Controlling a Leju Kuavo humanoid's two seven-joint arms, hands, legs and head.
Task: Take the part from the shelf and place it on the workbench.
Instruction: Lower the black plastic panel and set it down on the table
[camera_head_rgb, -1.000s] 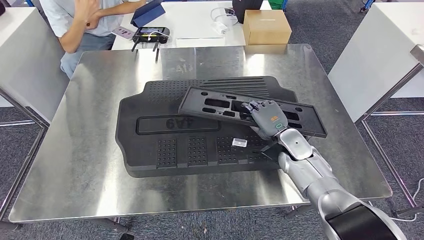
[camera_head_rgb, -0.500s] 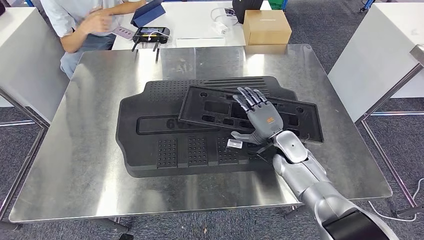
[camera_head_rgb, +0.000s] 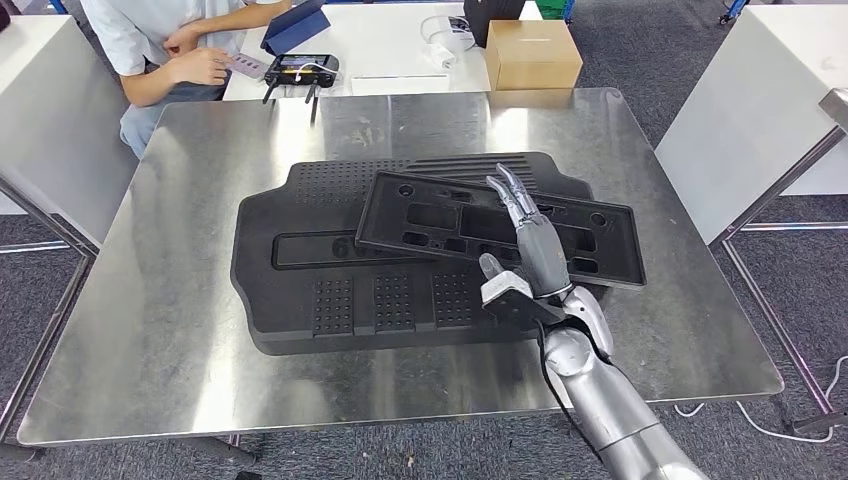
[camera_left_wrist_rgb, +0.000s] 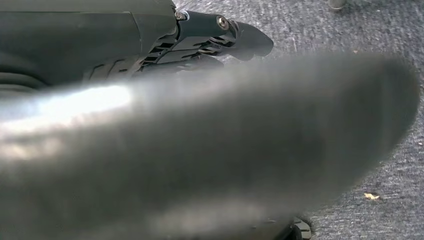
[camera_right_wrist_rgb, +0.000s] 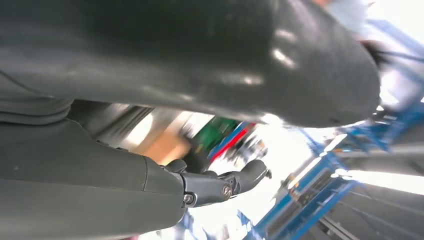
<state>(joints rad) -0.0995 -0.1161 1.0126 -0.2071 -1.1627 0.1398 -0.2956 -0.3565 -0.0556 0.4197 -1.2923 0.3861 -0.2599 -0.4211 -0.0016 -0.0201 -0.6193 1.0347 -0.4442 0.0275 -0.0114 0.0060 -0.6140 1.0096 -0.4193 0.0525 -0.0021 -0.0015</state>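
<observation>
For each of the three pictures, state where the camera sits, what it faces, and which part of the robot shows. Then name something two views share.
Head view: high on the body, facing down at the metal table and black panel; right robot hand shows.
Left wrist view: behind the left robot hand, facing grey carpet.
Right wrist view: behind the right robot hand, facing outward, blurred.
Shared: head and right wrist views show the right robot hand.

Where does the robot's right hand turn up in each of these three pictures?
Head view: the right hand is right of centre, fingers stretched out over the black slotted part on the workbench.
Left wrist view: not in it; that picture has the left hand above grey carpet.
Right wrist view: the right hand comes in from the left edge, dark fingers at lower centre.
Shared landmark: the right hand's dark fingers, in head and right wrist views.
</observation>
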